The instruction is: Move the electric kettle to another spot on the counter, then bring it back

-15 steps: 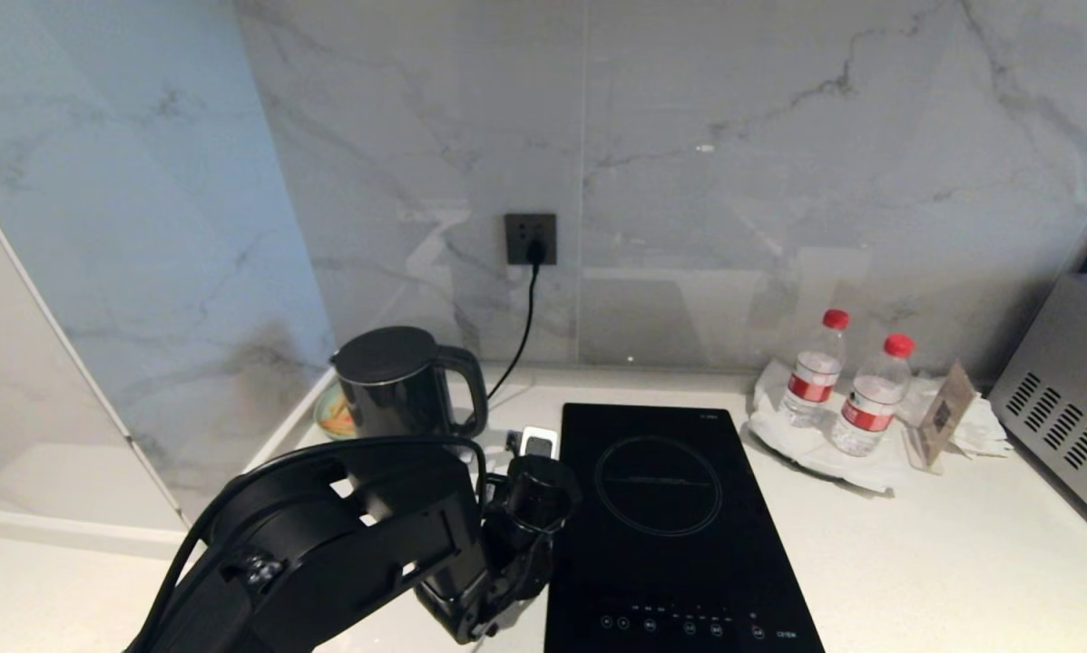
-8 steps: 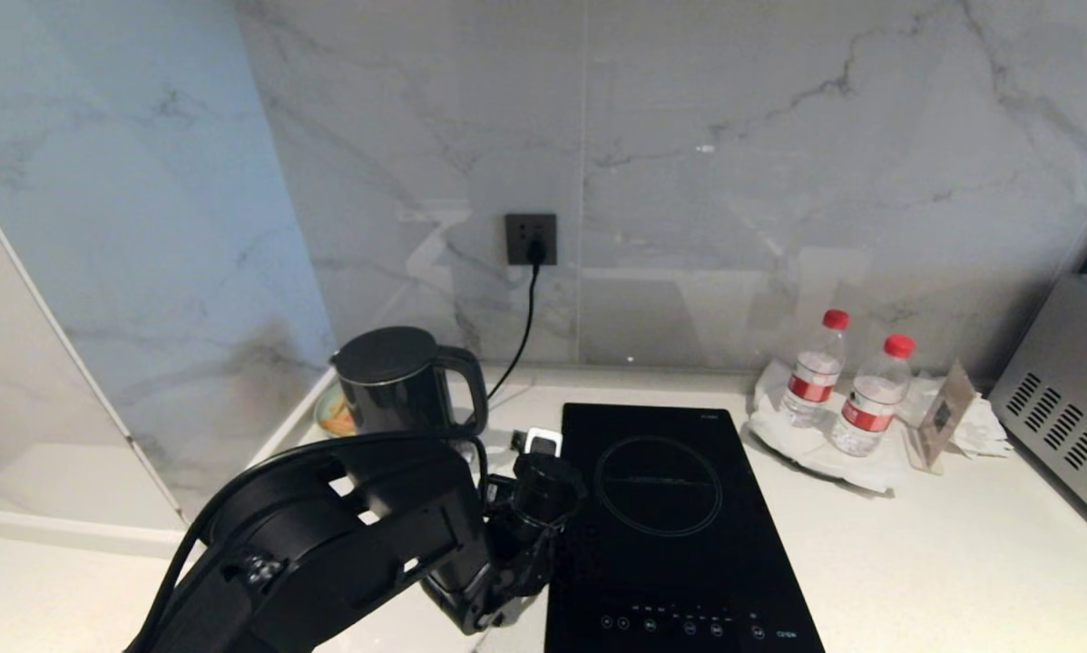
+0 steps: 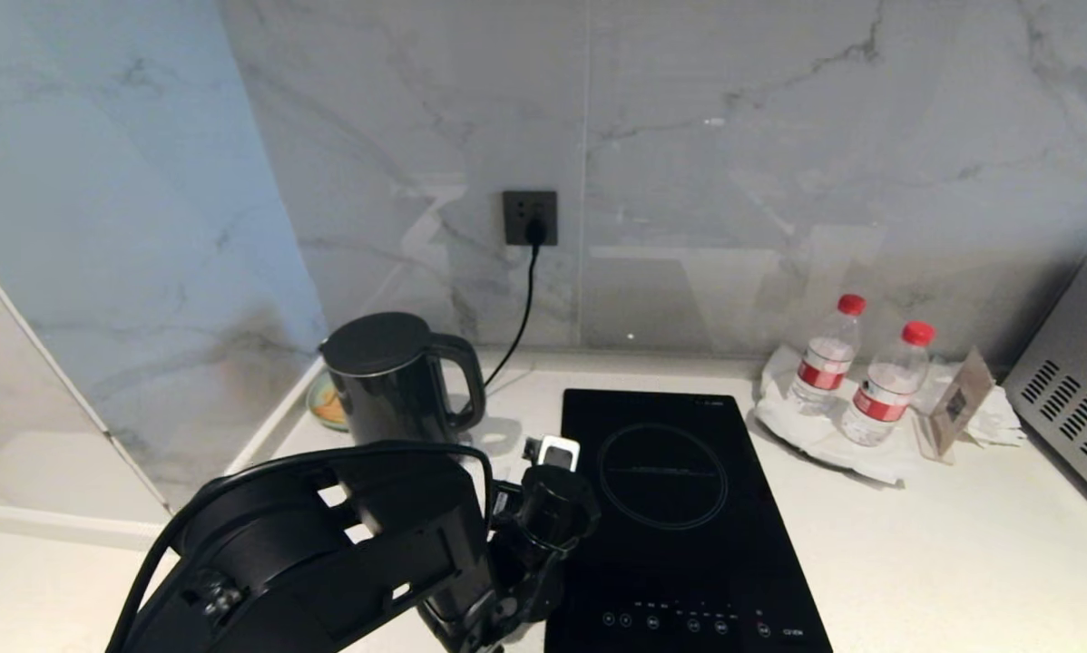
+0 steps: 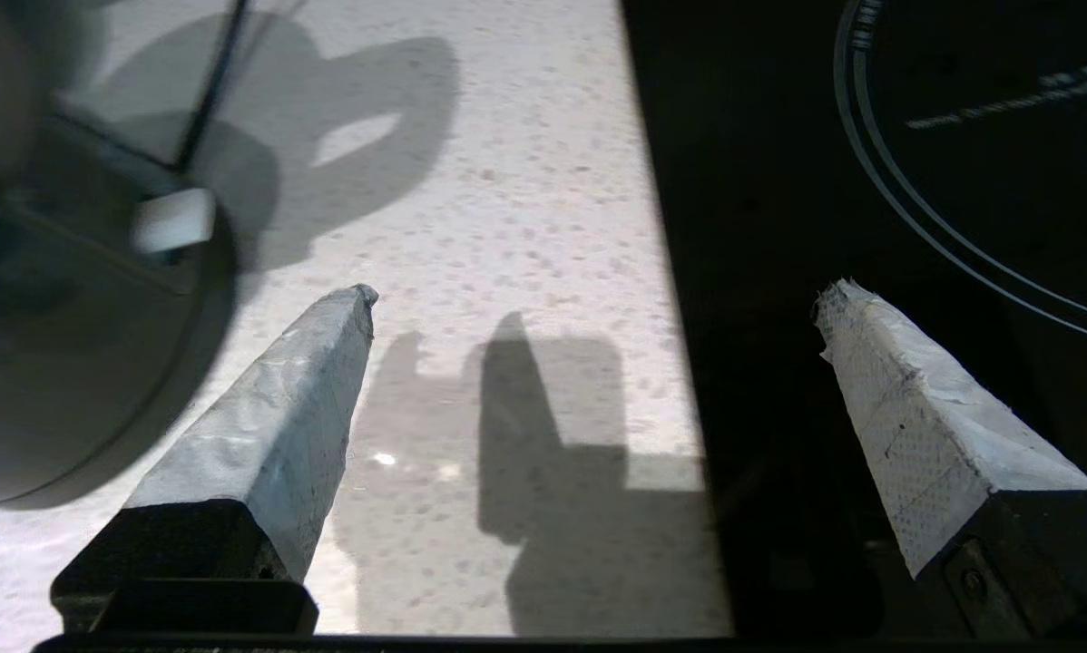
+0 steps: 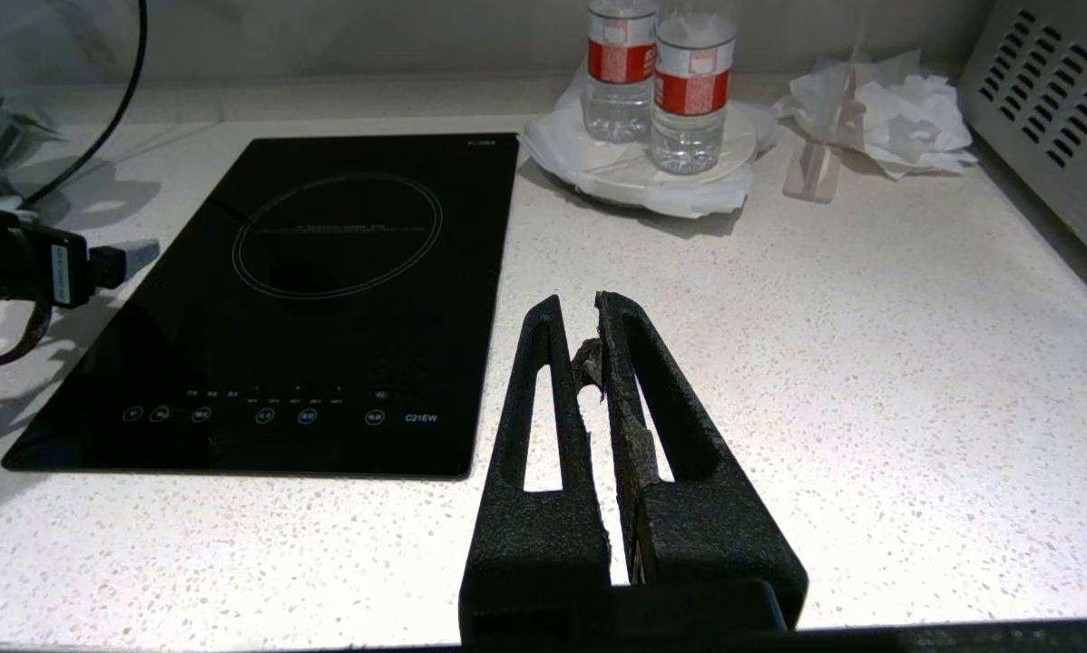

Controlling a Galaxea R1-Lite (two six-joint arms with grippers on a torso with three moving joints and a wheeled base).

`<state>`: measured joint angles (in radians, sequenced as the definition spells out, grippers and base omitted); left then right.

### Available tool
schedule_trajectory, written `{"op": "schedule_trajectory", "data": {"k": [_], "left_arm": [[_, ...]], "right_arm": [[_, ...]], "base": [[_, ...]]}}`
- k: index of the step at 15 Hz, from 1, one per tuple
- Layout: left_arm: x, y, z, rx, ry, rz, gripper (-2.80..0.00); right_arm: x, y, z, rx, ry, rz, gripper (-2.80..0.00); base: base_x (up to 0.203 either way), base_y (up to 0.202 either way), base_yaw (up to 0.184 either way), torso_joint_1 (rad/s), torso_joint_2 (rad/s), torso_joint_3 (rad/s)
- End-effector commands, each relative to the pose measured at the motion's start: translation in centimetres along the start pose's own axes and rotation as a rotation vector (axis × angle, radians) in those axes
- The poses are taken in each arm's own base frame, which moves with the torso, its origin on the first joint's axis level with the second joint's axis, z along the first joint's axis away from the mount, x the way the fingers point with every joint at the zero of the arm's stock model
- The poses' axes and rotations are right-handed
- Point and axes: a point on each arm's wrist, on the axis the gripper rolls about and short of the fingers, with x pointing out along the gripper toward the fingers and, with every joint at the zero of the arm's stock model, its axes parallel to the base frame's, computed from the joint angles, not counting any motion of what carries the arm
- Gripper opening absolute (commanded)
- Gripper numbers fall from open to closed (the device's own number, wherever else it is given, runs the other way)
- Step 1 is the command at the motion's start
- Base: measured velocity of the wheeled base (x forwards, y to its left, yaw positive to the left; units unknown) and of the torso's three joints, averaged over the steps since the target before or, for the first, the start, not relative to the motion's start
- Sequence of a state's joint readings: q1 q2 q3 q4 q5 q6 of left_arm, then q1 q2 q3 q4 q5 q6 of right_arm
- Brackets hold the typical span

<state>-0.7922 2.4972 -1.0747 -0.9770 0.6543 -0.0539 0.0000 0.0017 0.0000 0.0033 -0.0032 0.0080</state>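
The electric kettle [image 3: 394,376], glossy black with a loop handle on its right, stands at the back left of the counter [image 3: 915,562]. My left gripper [image 3: 548,449] hovers low over the counter, in front of and to the right of the kettle's handle. Its taped fingers [image 4: 271,426] stand wide open with nothing between them; the left gripper [image 4: 593,299] straddles the hob's left edge. A dark round body [image 4: 53,363] beside one finger is the kettle. My right gripper [image 5: 580,304] is shut and empty over the counter [image 5: 825,363], right of the hob.
A black induction hob [image 3: 680,508] lies mid-counter. A cord runs from the wall socket [image 3: 530,218] down behind the kettle. Two red-capped water bottles [image 3: 825,363] stand on a white plate at the back right, with a metal appliance [image 3: 1079,408] beyond. A small dish [image 3: 326,408] sits behind the kettle.
The whole head view has shifted, so the camera moved. My left gripper has edged slightly to the right, away from the kettle, still open. The kettle has not moved.
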Motion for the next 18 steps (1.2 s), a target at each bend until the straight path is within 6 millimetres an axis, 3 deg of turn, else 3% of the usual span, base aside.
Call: {"op": "schedule_trajectory", "data": {"k": [1,9,14,18], "left_arm": [[-0.3,-0.1,0.7,-0.013,-0.02,-0.002,0.0],[0.1,-0.4,1.7,-0.061,-0.087,0.0,0.0],[3.3,-0.3,1.8,-0.047,-0.044,0.08,0.0],[4.9,1.3,2.1,-0.072,-0.045,0.176,0.0]], "right_arm": [[0.0,0.0,0.0,0.0,0.0,0.0,-2.8],[0.0,0.0,0.0,0.0,0.0,0.0,-2.8],[0.0,0.0,0.0,0.0,0.0,0.0,-2.8],[0.0,0.0,0.0,0.0,0.0,0.0,-2.8]], "base": [[0.0,0.0,0.0,0.006,0.01,-0.201],[0.0,0.0,0.0,0.004,0.0,-0.093],[0.0,0.0,0.0,0.0,0.0,0.0],[0.0,0.0,0.0,0.0,0.0,0.0]]}}
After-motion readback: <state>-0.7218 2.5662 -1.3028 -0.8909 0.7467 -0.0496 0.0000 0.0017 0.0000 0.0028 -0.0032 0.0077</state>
